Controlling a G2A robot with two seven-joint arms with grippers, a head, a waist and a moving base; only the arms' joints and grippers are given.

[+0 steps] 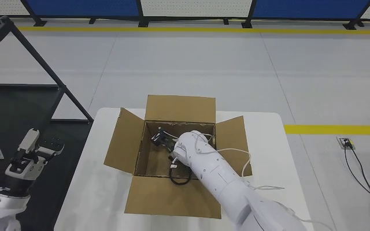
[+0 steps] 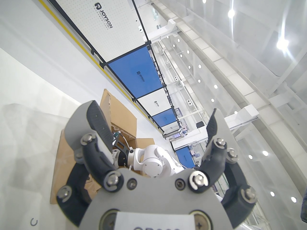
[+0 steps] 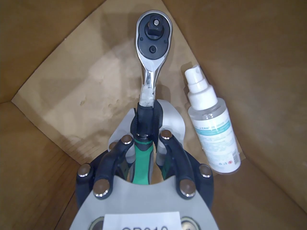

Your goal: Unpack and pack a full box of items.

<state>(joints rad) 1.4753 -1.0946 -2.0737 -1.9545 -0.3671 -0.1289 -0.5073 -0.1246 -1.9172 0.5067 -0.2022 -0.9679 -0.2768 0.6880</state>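
Oval-headed chrome ratchet (image 3: 153,37) — right tool (image 3: 146,117) clamped.

A large industrial test hall: blue and white perforated partition panels (image 2: 135,72), yellow painted floor line (image 1: 173,29), high ceiling with round lamps (image 2: 231,13).

A white table (image 1: 95,190) is set on a pale grey floor (image 1: 173,63). Beyond the table, a yellow line (image 1: 191,29) is painted before blue and white partition panels (image 1: 81,7). Left of the table a dark mat (image 1: 29,110) is laid. Ceiling lights (image 2: 282,44) are lit overhead.
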